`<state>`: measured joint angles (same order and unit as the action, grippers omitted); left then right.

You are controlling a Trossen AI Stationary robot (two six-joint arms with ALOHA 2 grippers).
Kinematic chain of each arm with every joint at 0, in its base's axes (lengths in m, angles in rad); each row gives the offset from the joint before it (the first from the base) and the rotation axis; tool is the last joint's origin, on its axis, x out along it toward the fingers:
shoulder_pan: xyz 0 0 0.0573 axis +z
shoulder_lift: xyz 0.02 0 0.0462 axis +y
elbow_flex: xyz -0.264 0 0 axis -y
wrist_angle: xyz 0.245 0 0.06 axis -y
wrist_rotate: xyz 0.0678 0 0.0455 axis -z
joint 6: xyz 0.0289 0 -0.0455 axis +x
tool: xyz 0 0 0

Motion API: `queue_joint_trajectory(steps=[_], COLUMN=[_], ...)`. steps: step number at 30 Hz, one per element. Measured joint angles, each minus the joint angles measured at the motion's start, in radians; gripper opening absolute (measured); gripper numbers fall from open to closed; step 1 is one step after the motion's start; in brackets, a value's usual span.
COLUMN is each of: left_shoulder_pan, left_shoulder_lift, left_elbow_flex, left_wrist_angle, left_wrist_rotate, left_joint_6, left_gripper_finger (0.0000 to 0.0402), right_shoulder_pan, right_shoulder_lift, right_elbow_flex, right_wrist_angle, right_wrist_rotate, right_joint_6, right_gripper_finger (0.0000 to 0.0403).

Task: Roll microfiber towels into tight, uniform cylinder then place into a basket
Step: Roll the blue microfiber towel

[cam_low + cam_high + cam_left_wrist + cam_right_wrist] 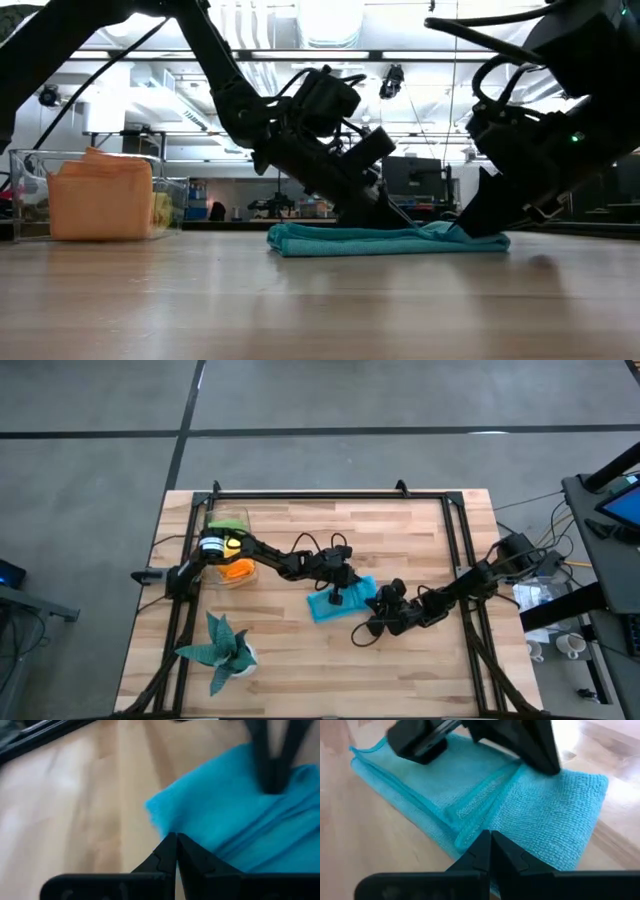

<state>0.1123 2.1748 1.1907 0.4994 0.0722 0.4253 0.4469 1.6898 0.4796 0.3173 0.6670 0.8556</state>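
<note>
Both claws pressed on the blue towel (342, 602): left claw (337, 598) pinched closed, right claw (375, 603) closed at its edge. The basket (229, 550), holding an orange towel (99, 196), stood well apart from it beside the plant (222, 647).

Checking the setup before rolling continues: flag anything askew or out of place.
Only the blue towel stands out: it lies folded and flat, skewed to the table's edges, under the shut left gripper and right gripper.
</note>
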Motion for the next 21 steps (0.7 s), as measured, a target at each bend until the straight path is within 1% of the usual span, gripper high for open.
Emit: queue_joint_trajectory(steps=[3, 5, 7, 10, 11, 12, 16, 17, 21], left_shoulder_pan=[0.0, 0.002, 0.003, -0.003, -0.008, -0.011, -0.02, -0.022, -0.025], left_shoulder_lift=[-0.017, -0.048, -0.081, -0.103, -0.104, -0.104, -0.095, -0.09, -0.075], left_elbow_flex=[-0.004, -0.008, -0.013, -0.02, -0.023, -0.023, -0.024, -0.024, -0.025], left_wrist_angle=[-0.009, -0.025, -0.008, 0.029, 0.035, 0.044, 0.057, 0.058, 0.052], left_wrist_rotate=[-0.131, -0.183, -0.194, -0.181, -0.161, -0.119, 0.149, 0.181, 0.184], left_joint_6=[0.008, 0.011, 0.01, 0.002, 0.0, -0.005, -0.02, -0.021, -0.028], left_gripper_finger=[0.0, 0.0, 0.0, 0.0, 0.0, 0.0, 0.0, 0.0, 0.0], right_shoulder_pan=[0.0, 0.0, 0.0, 0.0, 0.0, 0.0, 0.0, 0.0, -0.001], right_shoulder_lift=[0.0, 0.0, 0.0, -0.001, -0.001, -0.001, -0.001, -0.001, -0.001], right_elbow_flex=[-0.001, -0.001, -0.001, -0.002, -0.002, -0.002, -0.002, -0.002, -0.002], right_wrist_angle=[0.0, 0.0, 0.0, 0.0, 0.0, 0.0, 0.0, 0.001, 0.002], right_wrist_rotate=[-0.002, -0.004, -0.005, -0.008, -0.01, -0.009, -0.01, -0.011, -0.011], right_joint_6=[-0.009, -0.024, -0.028, -0.03, -0.03, -0.03, -0.03, -0.03, -0.029], right_gripper_finger=[0.0009, 0.0009, 0.0009, 0.0009, 0.0009, 0.0009, 0.0009, 0.0009, 0.0009])
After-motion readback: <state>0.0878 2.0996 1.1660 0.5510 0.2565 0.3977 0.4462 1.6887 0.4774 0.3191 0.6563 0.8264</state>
